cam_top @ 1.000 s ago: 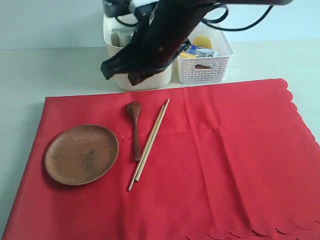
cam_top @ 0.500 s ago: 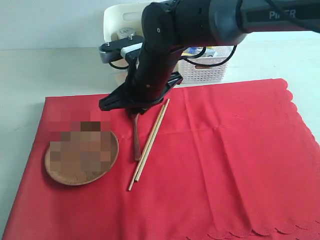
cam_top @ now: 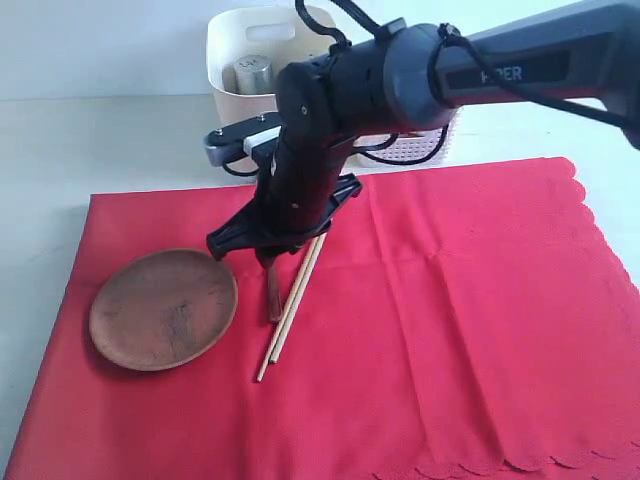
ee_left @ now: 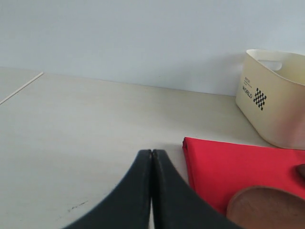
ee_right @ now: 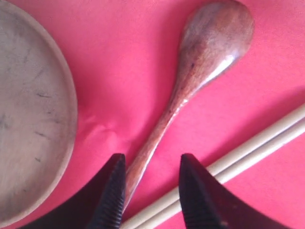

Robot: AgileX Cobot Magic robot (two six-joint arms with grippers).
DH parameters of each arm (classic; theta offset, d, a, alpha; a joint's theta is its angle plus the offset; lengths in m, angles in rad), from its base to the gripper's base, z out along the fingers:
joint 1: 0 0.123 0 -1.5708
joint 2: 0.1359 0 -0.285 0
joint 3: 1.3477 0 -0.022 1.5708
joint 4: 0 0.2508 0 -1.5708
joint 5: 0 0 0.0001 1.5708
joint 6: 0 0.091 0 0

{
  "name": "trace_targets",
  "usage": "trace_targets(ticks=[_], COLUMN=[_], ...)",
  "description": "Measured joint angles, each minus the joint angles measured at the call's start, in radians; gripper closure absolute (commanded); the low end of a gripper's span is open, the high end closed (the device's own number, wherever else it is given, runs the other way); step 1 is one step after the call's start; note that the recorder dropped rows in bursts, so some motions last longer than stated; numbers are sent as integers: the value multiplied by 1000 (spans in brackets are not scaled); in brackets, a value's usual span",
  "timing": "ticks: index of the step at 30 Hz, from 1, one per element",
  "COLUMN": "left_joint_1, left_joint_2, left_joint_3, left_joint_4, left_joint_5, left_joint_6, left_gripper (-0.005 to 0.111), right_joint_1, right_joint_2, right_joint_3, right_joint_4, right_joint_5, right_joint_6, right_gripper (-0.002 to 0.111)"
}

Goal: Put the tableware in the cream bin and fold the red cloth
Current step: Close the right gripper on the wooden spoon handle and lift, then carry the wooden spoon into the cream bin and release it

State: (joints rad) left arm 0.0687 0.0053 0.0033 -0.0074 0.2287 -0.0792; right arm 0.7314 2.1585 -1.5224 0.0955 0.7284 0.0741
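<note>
- Right hand [ee_right: 152,167] first: fingers spread moderately, holding nothing, one dark finger on each side of the dark wooden spoon [ee_right: 188,81] at the thin part of its handle.
- Whether the tips touch the red cloth [ee_right: 119,52] yet, I cannot tell.
- The spoon lies flat on the cloth between the brown plate [ee_right: 28,119] and the pair of chopsticks [ee_right: 252,143], touching neither.
- Risk one: the finger on the chopstick side sits just beside them. If it closes off-line it may drag a stick along or pinch it in with the handle.
- Risk two: the handle is slim and flat on soft fabric, so the fingers could gather cloth. A small pucker already shows near the plate's rim.
- Risk three: with the grip this far from the bowl, the heavy end may droop and swing on the lift.
- Long axis: the spoon runs at a clear slant to the chopsticks. Its bowl points towards the cream bin [cam_top: 235,60] and its tail towards the cloth's near edge.
- A steel cup [cam_top: 252,75] already stands in the bin.
- Left hand [ee_left: 151,155]: pressed shut and empty, raised over the bare tabletop [ee_left: 86,143] off the cloth's corner, well out of it.
</note>
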Motion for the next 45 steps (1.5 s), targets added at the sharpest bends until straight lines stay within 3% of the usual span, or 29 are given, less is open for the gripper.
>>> trace_targets(ticks=[22, 25, 32, 45], left_joint_1=[0, 0, 0, 0], left_joint_2=[0, 0, 0, 0], left_joint_3=[0, 0, 0, 0], left_joint_4=[0, 0, 0, 0], left_joint_5=[0, 0, 0, 0], left_joint_6=[0, 0, 0, 0], left_gripper=[105, 105, 105, 105], right_joint_1=[0, 0, 0, 0], right_joint_2=[79, 79, 79, -6], right_joint_3=[0, 0, -2, -2], right_joint_4=[-20, -20, -31, -21], right_joint_5=[-123, -123, -111, -76], right_joint_6=[0, 0, 0, 4], right_gripper=[71, 78, 108, 108])
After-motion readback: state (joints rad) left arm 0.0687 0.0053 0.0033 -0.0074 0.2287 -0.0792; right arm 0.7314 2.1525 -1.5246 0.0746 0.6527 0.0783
